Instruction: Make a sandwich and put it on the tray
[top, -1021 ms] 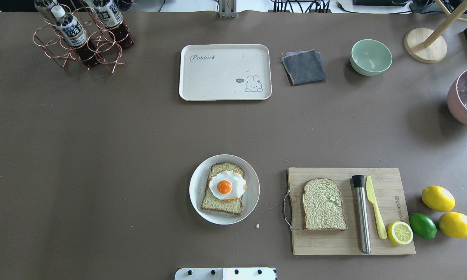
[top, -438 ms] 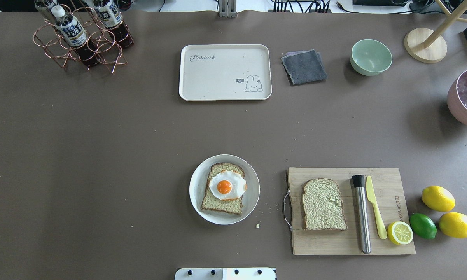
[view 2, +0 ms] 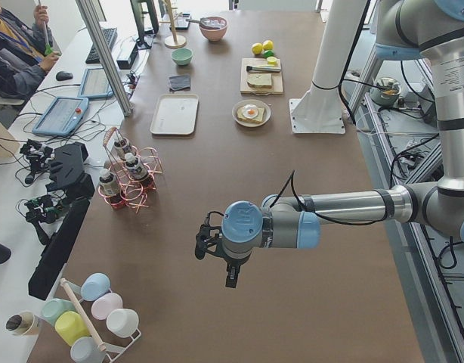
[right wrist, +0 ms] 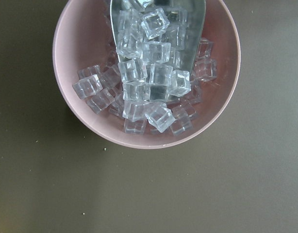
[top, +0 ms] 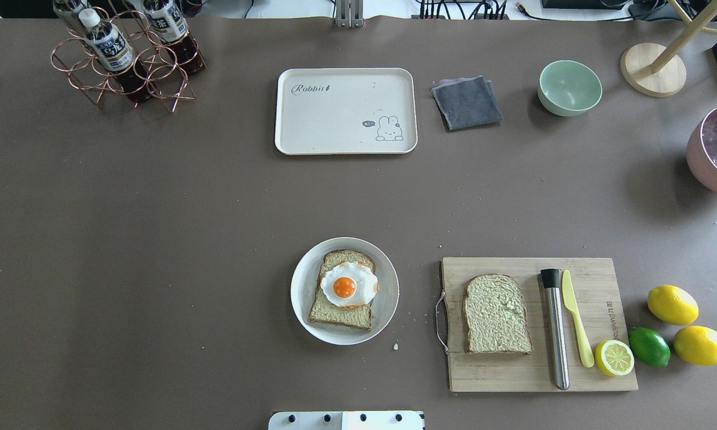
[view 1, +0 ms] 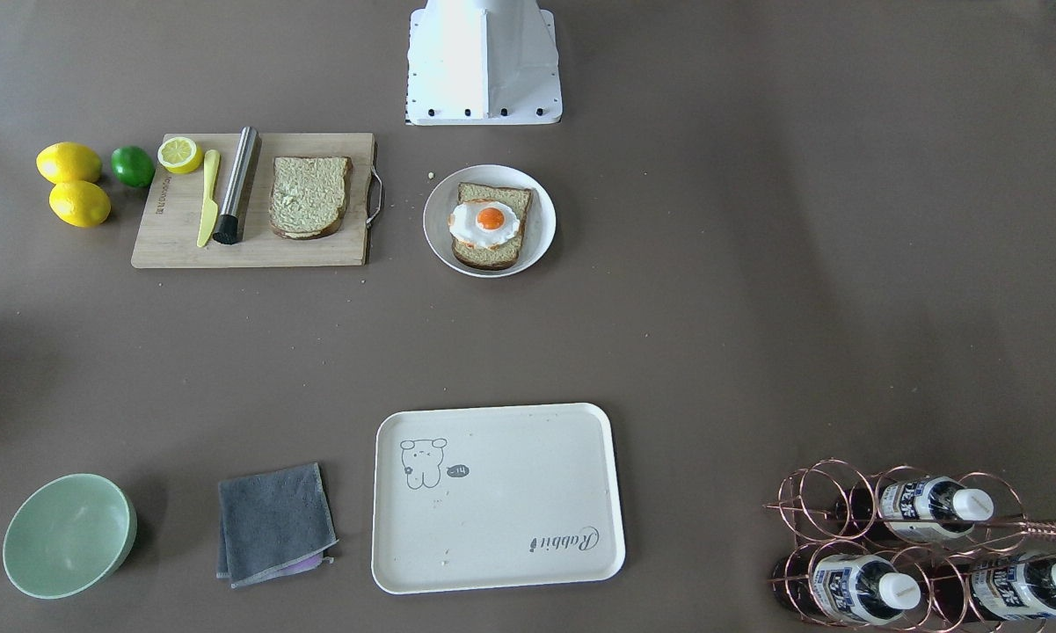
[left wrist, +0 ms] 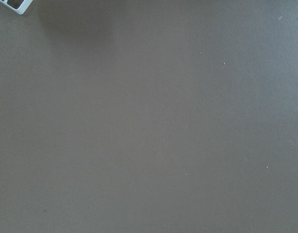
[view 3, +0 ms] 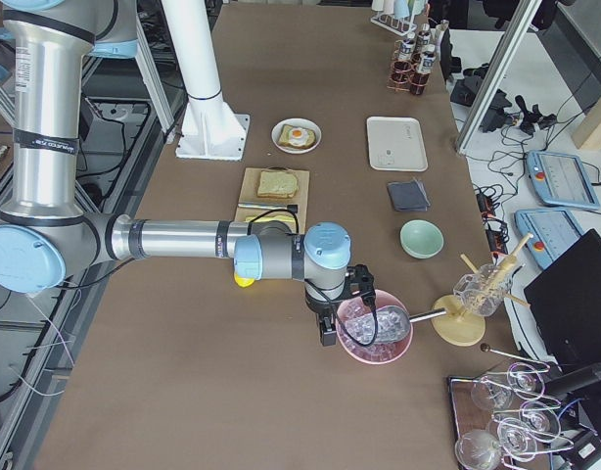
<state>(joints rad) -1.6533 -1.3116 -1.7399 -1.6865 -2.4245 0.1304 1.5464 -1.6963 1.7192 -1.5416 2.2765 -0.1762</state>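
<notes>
One bread slice (top: 341, 316) lies on a round white plate (top: 301, 292) with the fried egg (top: 347, 285) on top. The second slice (top: 497, 313) lies on the wooden cutting board (top: 507, 376) to its right. The cream tray (top: 334, 119) sits empty at the far middle of the table. My left gripper (view 2: 230, 272) hangs over bare table far off at the left end. My right gripper (view 3: 328, 333) hangs beside the pink ice bowl (view 3: 374, 333) at the right end. I cannot tell whether either gripper is open or shut.
A steel muddler (top: 555, 328), a yellow knife (top: 576, 316) and a lemon half (top: 614, 357) lie on the board. A lime (top: 649, 346) and two lemons lie beside it. A grey cloth (top: 467, 103), green bowl (top: 569, 88) and bottle rack (top: 125, 57) stand along the far edge.
</notes>
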